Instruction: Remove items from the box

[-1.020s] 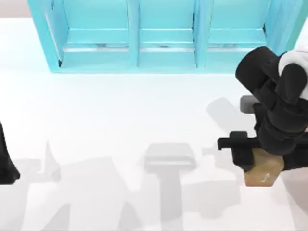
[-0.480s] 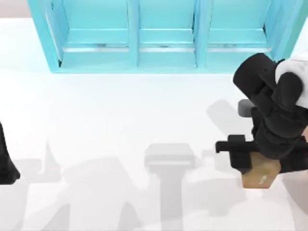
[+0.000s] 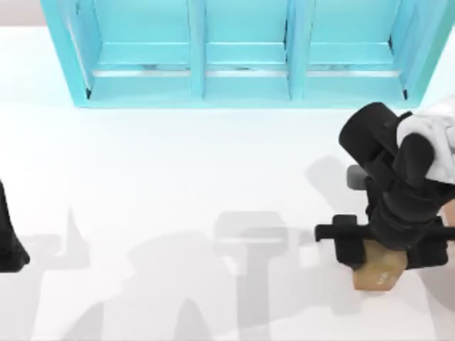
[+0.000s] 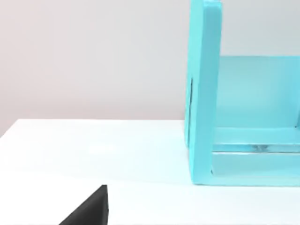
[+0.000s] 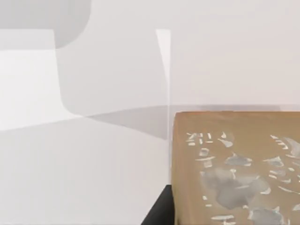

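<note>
Brown cardboard cube (image 3: 375, 270) | right claw (image 3: 375, 250) squeezes it above white desk (image 3: 178, 177) | tip: lower slowly, then let go | left claw (image 3: 8, 245) parked, grip unclear

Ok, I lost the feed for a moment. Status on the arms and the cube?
Right gripper at table's right, shut on tan cube. Left arm parked at left edge. Turquoise shelf well clear behind, nothing in the way.
</note>
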